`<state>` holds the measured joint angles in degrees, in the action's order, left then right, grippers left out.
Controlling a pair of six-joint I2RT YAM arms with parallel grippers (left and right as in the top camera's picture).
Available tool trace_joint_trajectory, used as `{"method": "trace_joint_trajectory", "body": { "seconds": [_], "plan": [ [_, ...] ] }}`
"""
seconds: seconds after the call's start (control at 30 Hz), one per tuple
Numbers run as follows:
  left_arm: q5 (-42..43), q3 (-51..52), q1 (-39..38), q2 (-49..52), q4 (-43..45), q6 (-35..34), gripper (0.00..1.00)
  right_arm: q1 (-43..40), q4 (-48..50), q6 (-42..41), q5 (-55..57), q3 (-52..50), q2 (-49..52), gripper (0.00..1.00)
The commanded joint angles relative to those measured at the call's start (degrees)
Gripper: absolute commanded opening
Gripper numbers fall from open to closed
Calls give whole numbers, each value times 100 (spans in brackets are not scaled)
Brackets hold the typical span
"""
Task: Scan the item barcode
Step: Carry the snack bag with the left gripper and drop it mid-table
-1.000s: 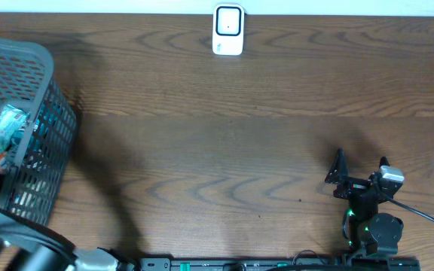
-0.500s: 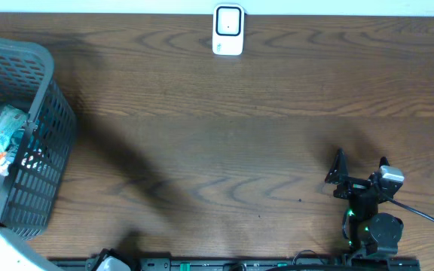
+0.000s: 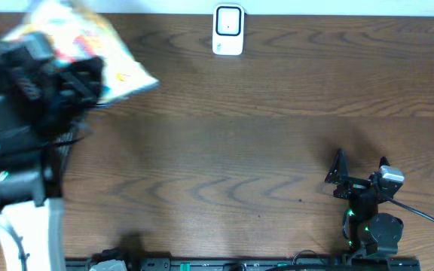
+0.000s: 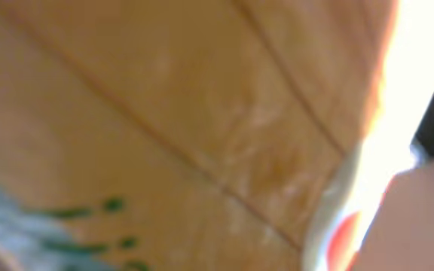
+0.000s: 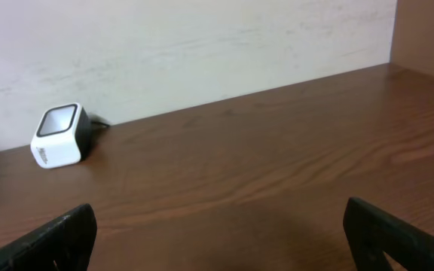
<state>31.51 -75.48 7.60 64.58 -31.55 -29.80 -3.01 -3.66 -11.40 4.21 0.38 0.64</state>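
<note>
The item, a crinkly orange, yellow and white snack bag (image 3: 89,45), hangs in the air over the table's far left, blurred by motion. My left gripper (image 3: 87,81) is shut on its lower edge. The left wrist view is filled by the bag's orange surface (image 4: 172,128), which hides the fingers. The white barcode scanner (image 3: 228,30) stands at the far edge in the middle, well to the right of the bag; it also shows in the right wrist view (image 5: 60,135). My right gripper (image 3: 361,159) rests open and empty near the front right (image 5: 221,233).
A grey mesh basket (image 3: 66,147) stands at the left, mostly hidden under my left arm. A pale wall (image 5: 202,45) runs behind the scanner. A black cable (image 3: 428,218) trails from the right gripper's camera.
My left arm has swung up out of the basket with the snack bag and now covers the basket. The right arm has not moved.
</note>
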Motion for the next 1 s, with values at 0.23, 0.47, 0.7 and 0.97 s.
{"method": "trace_joint_trajectory", "body": {
  "seconds": [0.23,0.47,0.7,0.97],
  "plan": [
    [-2109,-61,-2153,2164,-17,428,7,26,-20,-57,-4,-7,-26,99],
    [-2098,-61,-2516,3523,197,404,7,26,-20,-57,-4,-7,-26,99],
    [-1873,-61,-2983,4347,542,229,8,26,-20,-57,-4,-7,-26,99],
    [-1864,-66,-3145,4284,553,214,91,26,-20,-57,-4,-7,-26,99]
  ]
}}
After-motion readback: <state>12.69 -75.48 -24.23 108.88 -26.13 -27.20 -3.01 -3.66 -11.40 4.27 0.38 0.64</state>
